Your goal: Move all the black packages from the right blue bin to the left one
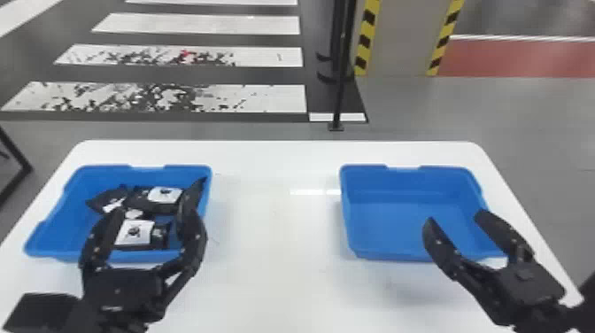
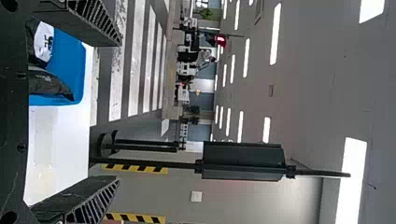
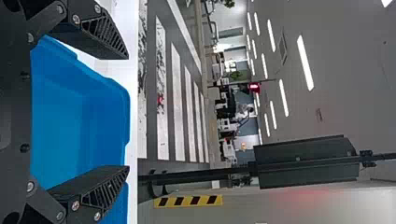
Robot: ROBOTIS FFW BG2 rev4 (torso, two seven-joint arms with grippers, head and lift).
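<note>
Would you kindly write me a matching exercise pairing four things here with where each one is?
Column one
1. Black packages with white labels
2. Black two-fingered left gripper
3. Black two-fingered right gripper
4. White table with rounded corners

Column two
A. Open, with its fingers at the right blue plastic bin
B. Underneath both bins
C. Lying inside the left blue plastic bin
D. Open, with its fingers at the left bin

Pairs: 1-C, 2-D, 3-A, 4-B
</note>
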